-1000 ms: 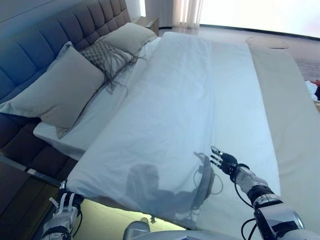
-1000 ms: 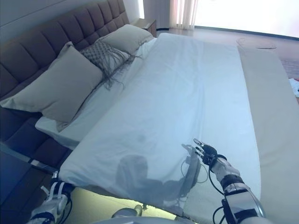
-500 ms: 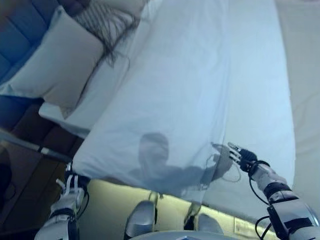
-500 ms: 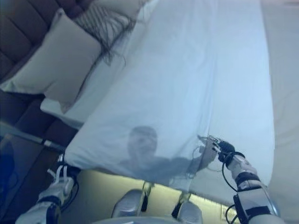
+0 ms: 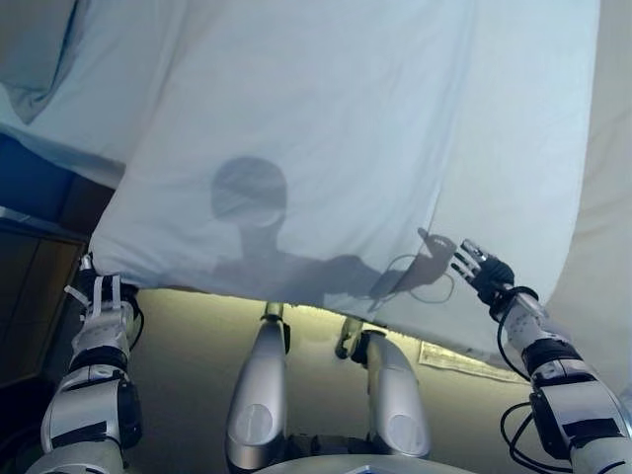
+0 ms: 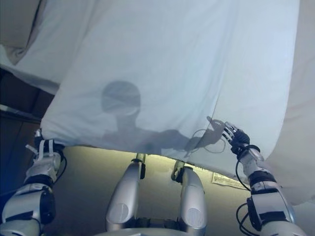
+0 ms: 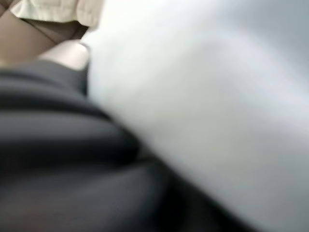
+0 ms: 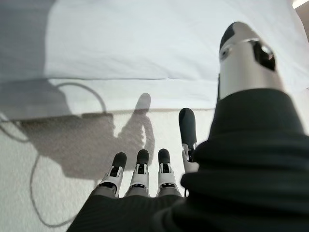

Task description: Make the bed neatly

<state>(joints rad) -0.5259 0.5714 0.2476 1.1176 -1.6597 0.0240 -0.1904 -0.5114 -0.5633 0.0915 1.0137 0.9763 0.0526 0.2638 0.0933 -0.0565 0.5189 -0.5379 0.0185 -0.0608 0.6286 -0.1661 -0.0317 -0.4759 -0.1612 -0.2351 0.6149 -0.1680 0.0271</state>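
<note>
A white duvet (image 5: 326, 118) lies spread flat over the bed, its near edge hanging toward me. My left hand (image 5: 99, 314) is at the duvet's near left corner, below its edge. The left wrist view shows only its dark cover against white cloth (image 7: 217, 96), so its fingers cannot be read. My right hand (image 5: 486, 274) is open, fingers straight, low over the duvet's near right part. In the right wrist view the fingers (image 8: 140, 166) point toward the seam between the duvet (image 8: 145, 43) and a textured off-white cover (image 8: 58, 159).
A pillow corner (image 5: 30, 59) shows at the top left. The off-white bed cover (image 5: 607, 217) runs down the right side. A dark bedside unit (image 5: 30, 296) stands at the left. A paper label (image 5: 454, 360) lies on the floor under the bed's edge.
The camera has tilted down, so the headboard and most pillows have left the view. Both hands have moved lower against the duvet's near edge.
</note>
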